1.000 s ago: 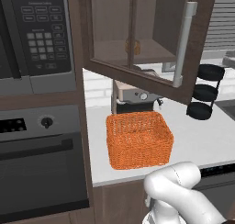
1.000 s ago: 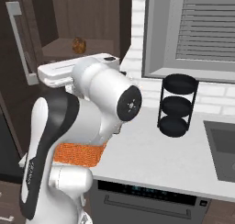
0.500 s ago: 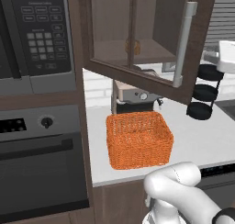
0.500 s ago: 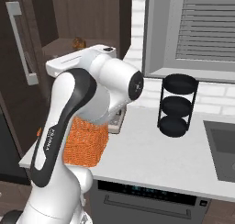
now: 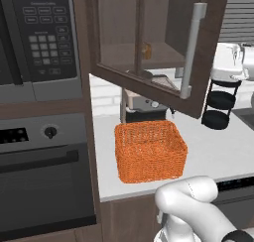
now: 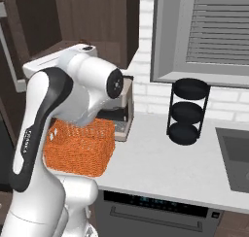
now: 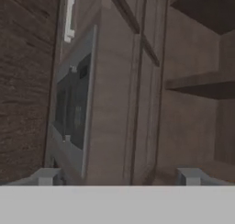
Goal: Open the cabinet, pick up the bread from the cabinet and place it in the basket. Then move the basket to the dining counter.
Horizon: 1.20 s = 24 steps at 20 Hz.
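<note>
- left base view: the cabinet door [image 5: 149, 52] hangs partly open by its grey bar handle [image 5: 192, 50], and the bread [image 5: 146, 50] sits small on the shelf behind the glass.
- the basket [image 5: 150, 150] waits on the worktop right under that door, in front of the coffee machine [image 5: 144, 106].
- hand view: my gripper [image 7: 120, 176] is spread wide, pinching nothing, facing cabinet woodwork and shelves.
- risk: reaching in, my arm [image 6: 73, 93] could clip the door edge or the shelf.
- risk: a shallow pinch could nudge the round bread deeper.
</note>
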Motion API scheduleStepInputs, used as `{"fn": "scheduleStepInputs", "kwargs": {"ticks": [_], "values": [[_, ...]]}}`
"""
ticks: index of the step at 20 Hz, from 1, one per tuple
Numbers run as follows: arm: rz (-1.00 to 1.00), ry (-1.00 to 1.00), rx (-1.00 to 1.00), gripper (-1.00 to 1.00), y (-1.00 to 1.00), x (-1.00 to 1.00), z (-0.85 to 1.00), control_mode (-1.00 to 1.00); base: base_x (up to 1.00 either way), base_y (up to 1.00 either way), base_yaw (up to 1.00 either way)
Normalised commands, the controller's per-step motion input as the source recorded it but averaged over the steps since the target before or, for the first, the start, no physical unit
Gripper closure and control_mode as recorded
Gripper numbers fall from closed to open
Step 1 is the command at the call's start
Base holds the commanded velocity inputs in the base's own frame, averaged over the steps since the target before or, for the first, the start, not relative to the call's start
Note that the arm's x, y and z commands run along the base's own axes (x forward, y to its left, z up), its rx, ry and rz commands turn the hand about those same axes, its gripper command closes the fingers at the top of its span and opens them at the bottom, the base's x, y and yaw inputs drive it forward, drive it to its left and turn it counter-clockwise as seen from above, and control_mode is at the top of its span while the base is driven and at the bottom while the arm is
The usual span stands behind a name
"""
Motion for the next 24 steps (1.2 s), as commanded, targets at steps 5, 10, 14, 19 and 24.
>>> {"fn": "scheduleStepInputs", "kwargs": {"ticks": [5,10,14,19,24], "values": [[0.20,0.00,-0.03,-1.00,0.90,-0.56,0.00,-1.00,0.00,0.00,0.00],[0.24,0.04,0.00,-1.00,0.99,-0.39,0.00,-1.00,0.00,0.00,0.00],[0.05,0.03,0.00,-1.00,0.72,0.00,0.00,-1.00,0.00,0.00,0.00],[0.00,0.00,-0.01,-1.00,0.57,0.00,0.00,-1.00,0.00,0.00,0.00],[0.00,0.00,-0.05,-1.00,0.73,0.00,0.00,-1.00,0.00,0.00,0.00]]}}
